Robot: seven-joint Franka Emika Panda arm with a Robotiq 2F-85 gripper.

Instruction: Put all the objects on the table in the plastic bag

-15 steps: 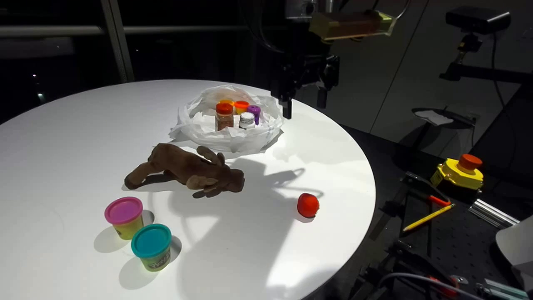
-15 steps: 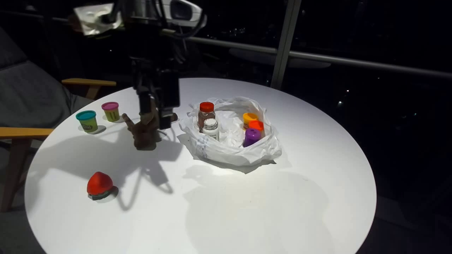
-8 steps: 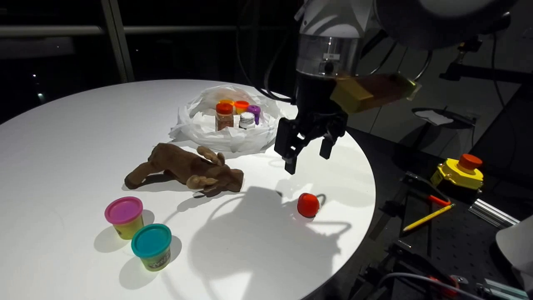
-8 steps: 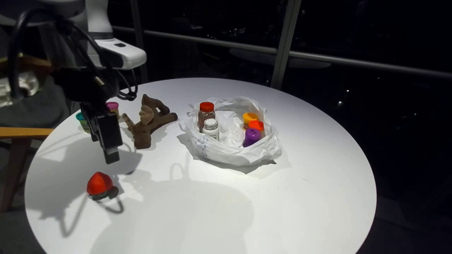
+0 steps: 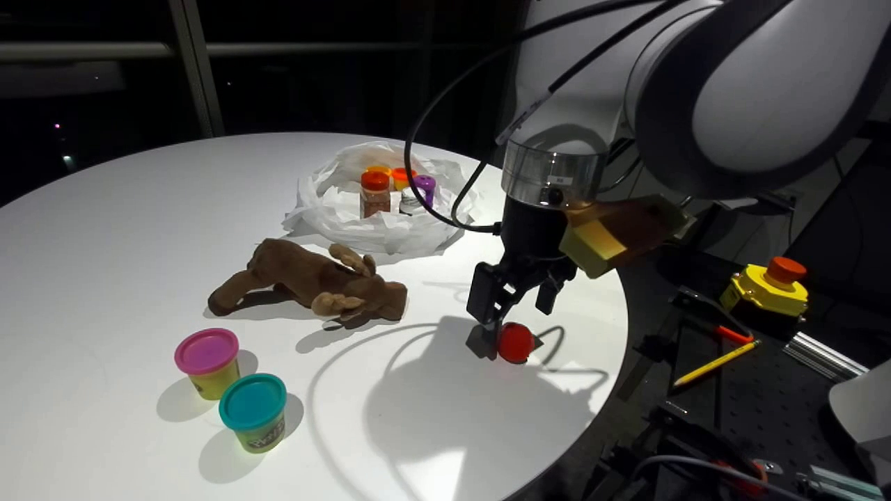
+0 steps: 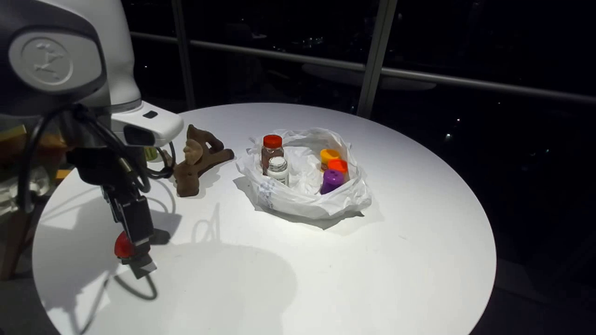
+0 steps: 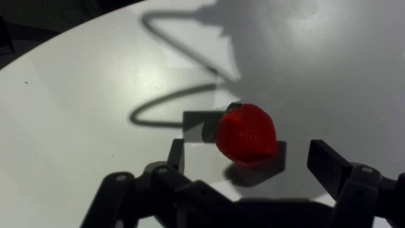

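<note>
On the left of the table I see a pink cup beside a teal cup. Next lies a brown toy. Then comes the bag, with a red-topped jar, two cups, a white-topped bottle and a purple pot inside. Last, the hand is spread wide at a red berry, which sits on the table.

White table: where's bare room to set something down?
Bare: the table between bag and rim, on the side away from the brown toy; also the part-shadowed patch between toy, strawberry and teal cup.

Crowded: inside the bag, among bottles and lidded cups; around the strawberry, where the open gripper hangs close; between pink cup and teal cup.
</note>
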